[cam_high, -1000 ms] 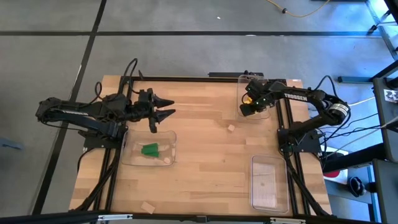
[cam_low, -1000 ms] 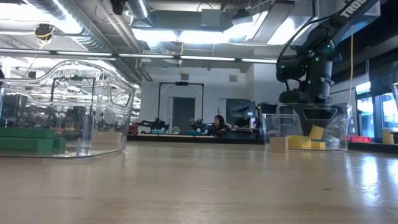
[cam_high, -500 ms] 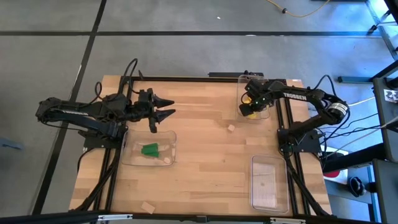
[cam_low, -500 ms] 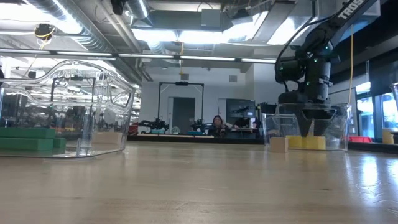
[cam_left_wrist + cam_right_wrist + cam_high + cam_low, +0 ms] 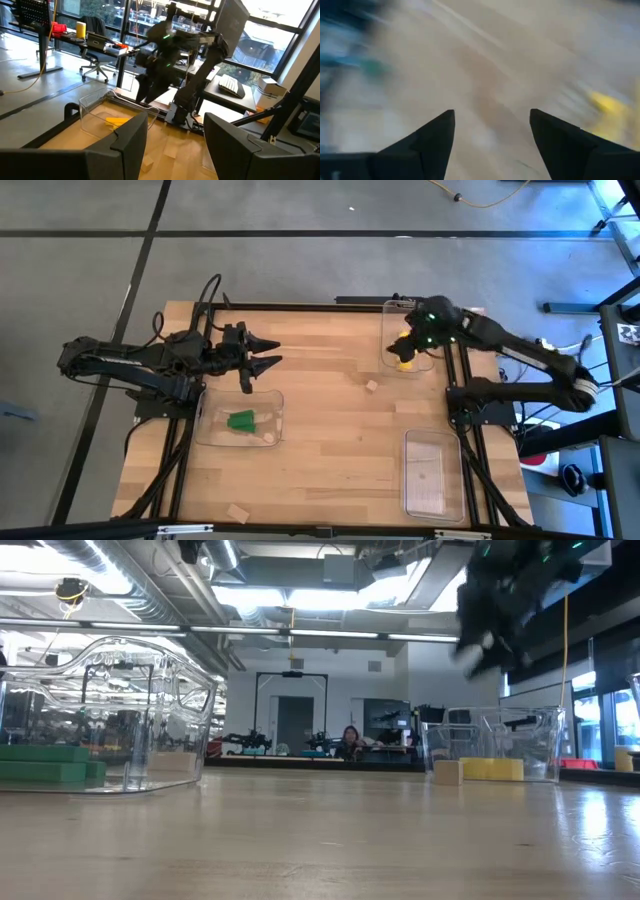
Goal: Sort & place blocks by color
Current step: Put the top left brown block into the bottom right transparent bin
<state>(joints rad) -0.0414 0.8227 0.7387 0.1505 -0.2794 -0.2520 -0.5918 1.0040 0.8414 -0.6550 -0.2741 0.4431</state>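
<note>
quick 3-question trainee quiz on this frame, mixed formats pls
1. True or false: the yellow blocks lie inside the clear tray at the table's far right corner.
2. What colour are the blocks in the tray near the left gripper?
3. The right gripper is: A) shut on a yellow block, B) open and empty, C) out of view.

Key: 1 true; 2 green; 3 B.

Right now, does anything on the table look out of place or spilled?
Nothing is spilled or damaged. Two tan blocks lie loose on the table: one mid-table near the yellow-block tray, another at the near edge. Neither is in a tray yet.
</note>
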